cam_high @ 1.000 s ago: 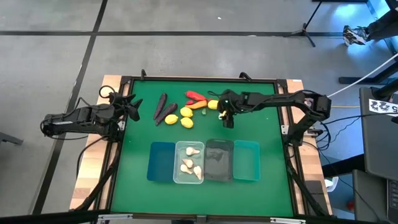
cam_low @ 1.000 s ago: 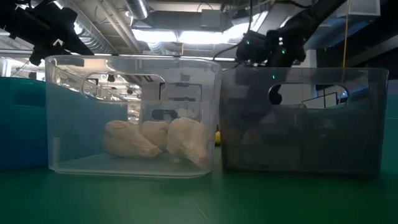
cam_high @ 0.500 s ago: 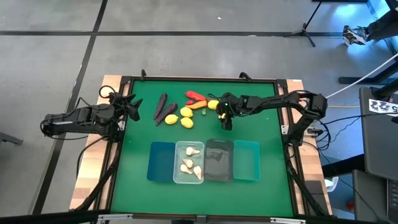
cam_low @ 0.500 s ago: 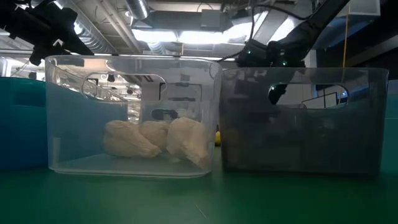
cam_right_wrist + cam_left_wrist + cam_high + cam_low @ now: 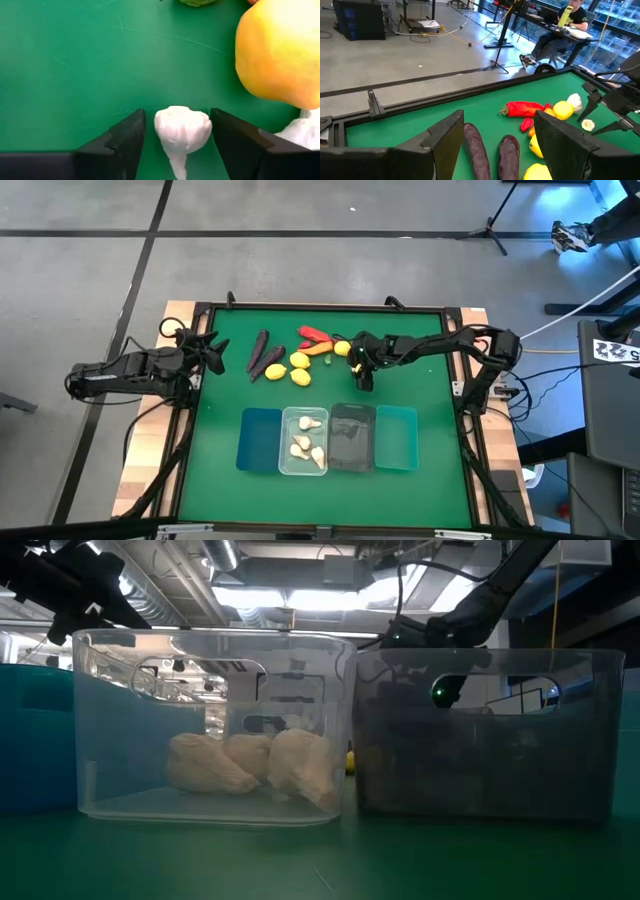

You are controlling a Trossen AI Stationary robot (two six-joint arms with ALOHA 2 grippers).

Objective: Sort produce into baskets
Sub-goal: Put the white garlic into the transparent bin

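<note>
My right gripper (image 5: 363, 372) is open, low over the green table, pointing down. Its two fingers (image 5: 125, 145) stand on either side of a small whitish garlic bulb (image 5: 182, 131) that lies on the table; narrow gaps show on both sides. A yellow lemon (image 5: 280, 55) and another garlic bulb (image 5: 302, 131) lie close by. Two purple eggplants (image 5: 266, 353), lemons (image 5: 299, 360) and red and orange peppers (image 5: 315, 336) lie at the far middle. My left gripper (image 5: 210, 352) is open and empty at the table's left edge.
Four baskets stand in a row near the table's middle front: blue (image 5: 260, 438), clear (image 5: 285, 442) holding several garlic bulbs, dark grey (image 5: 352, 437), teal (image 5: 396, 437). Bare green table lies on both sides of the row. A person sits beyond the table (image 5: 560, 30).
My right gripper has come down toward the table, ending with its fingers around the small garlic bulb. The produce and baskets have stayed where they were.
</note>
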